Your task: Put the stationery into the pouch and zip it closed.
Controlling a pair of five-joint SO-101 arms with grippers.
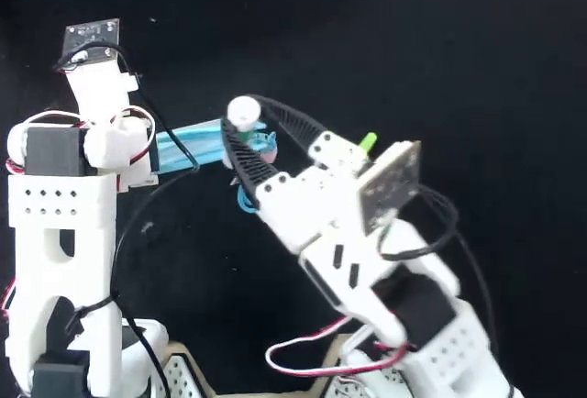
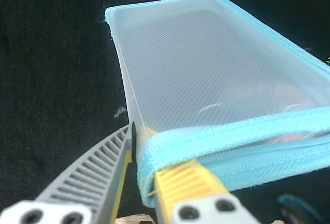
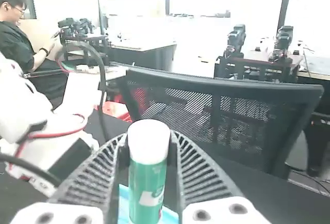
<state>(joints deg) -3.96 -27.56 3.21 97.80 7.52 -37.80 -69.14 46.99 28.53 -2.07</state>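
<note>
Left hand point(image 1: 151, 158) was clamped on one end of the pouch point(image 1: 194, 144), left of centre in the high view. From there the pouch ran right toward mid-frame, black worktop point(image 1: 440, 68) under it. Left wrist view, same grip close up: left hand point(image 2: 140, 142) pinched the pouch point(image 2: 216, 69) at a corner, right on the light-blue zip tape point(image 2: 232, 141), with the grey finger point(image 2: 98, 170) on one side and the yellow finger point(image 2: 183, 182) on the other, both touching the material. Pouch body was translucent mesh with blue edging. Contents: a couple of pale curved shapes showed through the mesh, plus an orange-pink streak point(image 2: 295, 137) tight against the tape; couldn't tell what any of it was. Couldn't tell how far the zip was open either. Right hand point(image 1: 240, 127) was closed on a glue stick point(image 1: 243, 110) just left of centre in the high view, at the pouch's other end, white cap facing the camera. Right wrist view: right hand point(image 3: 148, 140) gripped the glue stick point(image 3: 148, 175) between both ribbed fingers, green-and-white barrel, cap sticking out past the fingertips, opposite end meeting a strip of light blue. Stick base inside the pouch mouth or just at it: couldn't tell. A pink bit point(image 1: 268, 149) sat just beside the stick, and a small green piece point(image 1: 368, 142) poked out past the right arm, right of centre; neither was identifiable.
</note>
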